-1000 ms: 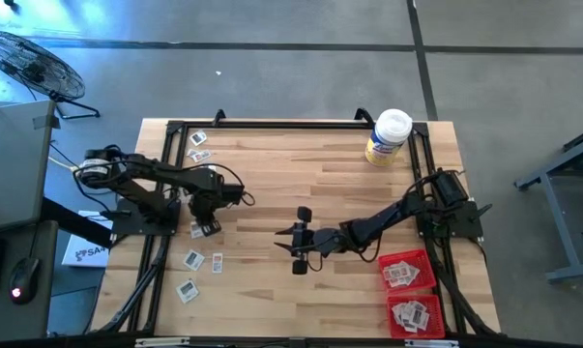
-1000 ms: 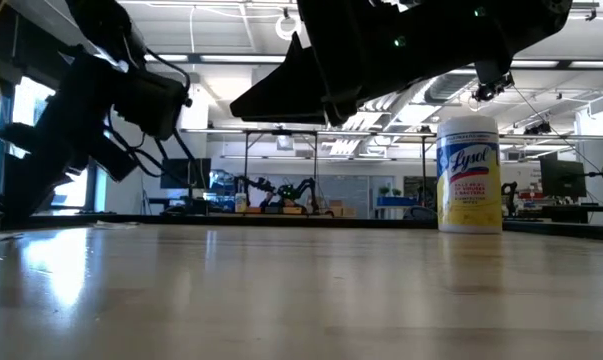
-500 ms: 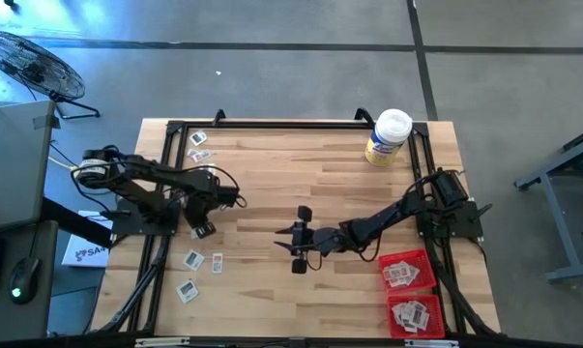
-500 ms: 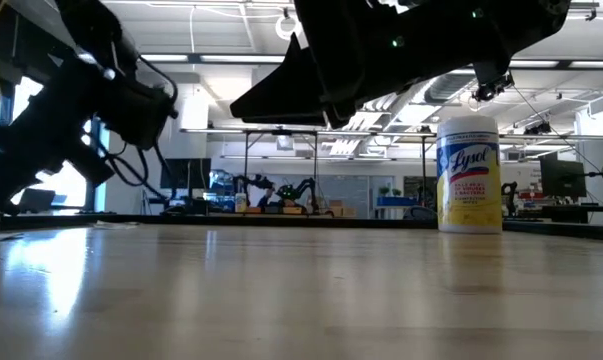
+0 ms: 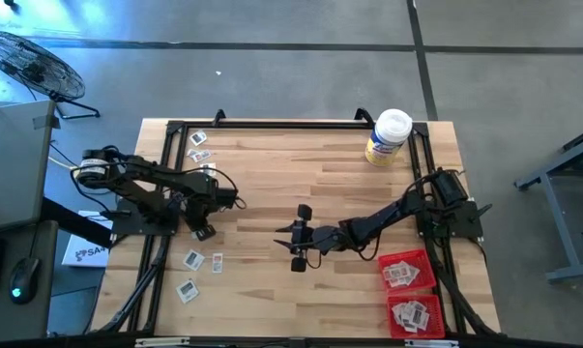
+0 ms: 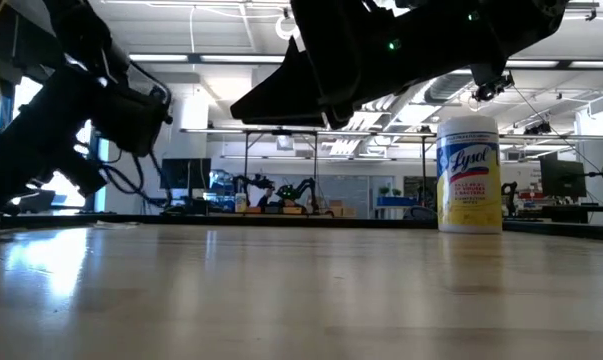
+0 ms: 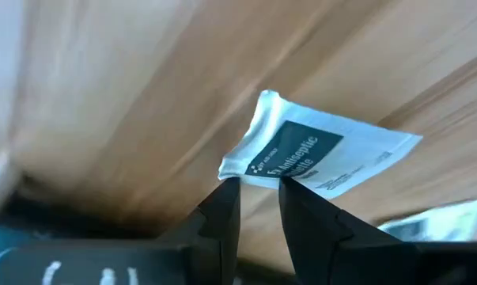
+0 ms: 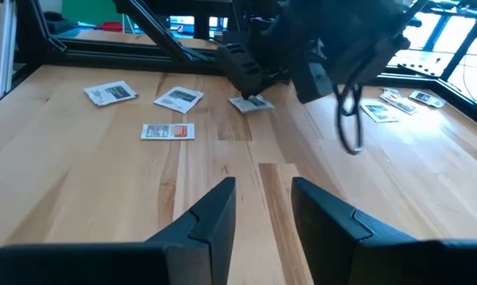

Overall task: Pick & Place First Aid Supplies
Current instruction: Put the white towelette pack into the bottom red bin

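The left gripper point(image 7: 258, 190), part open at a packet point(image 7: 321, 154), has not yet lifted it off the table point(image 5: 301, 174) (right gripper point(image 5: 298, 242) waits, fingers spread), so gripping comes next.

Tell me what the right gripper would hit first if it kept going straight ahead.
Probably the left gripper, part open at a packet straight across the table; depth is hard to judge. The right gripper is open.

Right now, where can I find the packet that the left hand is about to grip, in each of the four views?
High view: the packet is under the left hand, at the table's left side.
Low view: the packet cannot be made out.
Left wrist view: picture centre, at the fingertips, still on the wood.
Right wrist view: upper middle, below that hand.
Shared landmark: the left hand itself.
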{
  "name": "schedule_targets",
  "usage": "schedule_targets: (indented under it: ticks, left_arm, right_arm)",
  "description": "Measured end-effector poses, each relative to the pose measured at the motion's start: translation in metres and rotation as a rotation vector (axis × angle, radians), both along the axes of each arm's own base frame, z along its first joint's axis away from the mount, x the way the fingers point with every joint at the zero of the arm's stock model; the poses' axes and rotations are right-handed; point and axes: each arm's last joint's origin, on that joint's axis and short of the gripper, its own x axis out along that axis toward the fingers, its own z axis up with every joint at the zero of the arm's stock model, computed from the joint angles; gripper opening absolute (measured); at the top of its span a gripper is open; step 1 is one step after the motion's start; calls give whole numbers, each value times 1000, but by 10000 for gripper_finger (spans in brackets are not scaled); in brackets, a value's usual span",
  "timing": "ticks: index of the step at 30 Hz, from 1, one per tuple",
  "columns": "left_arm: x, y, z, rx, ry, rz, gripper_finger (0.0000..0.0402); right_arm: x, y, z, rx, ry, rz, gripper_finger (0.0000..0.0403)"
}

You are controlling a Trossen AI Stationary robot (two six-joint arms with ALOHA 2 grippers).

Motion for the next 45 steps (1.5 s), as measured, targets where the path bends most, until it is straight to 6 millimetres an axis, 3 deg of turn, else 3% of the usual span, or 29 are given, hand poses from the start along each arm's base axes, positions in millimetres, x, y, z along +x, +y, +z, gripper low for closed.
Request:
schedule_targets:
  ticks: [11, 25, 41, 45]
  left_arm:
    - [23, 4, 14, 58, -134, -67, 87]
    - [25, 8, 21, 149, -127, -200, 87]
    - [19, 7, 2, 166, -171, -42, 87]
    - [17, 7, 0, 200, -157, -4, 66]
  right_arm:
    - [1, -2, 0, 3, 0, -1, 119]
    - [2, -6, 0, 1, 1, -12, 119]
    - [2, -7, 0, 5, 1, -11, 119]
    - [2, -6, 0, 9, 4, -12, 119]
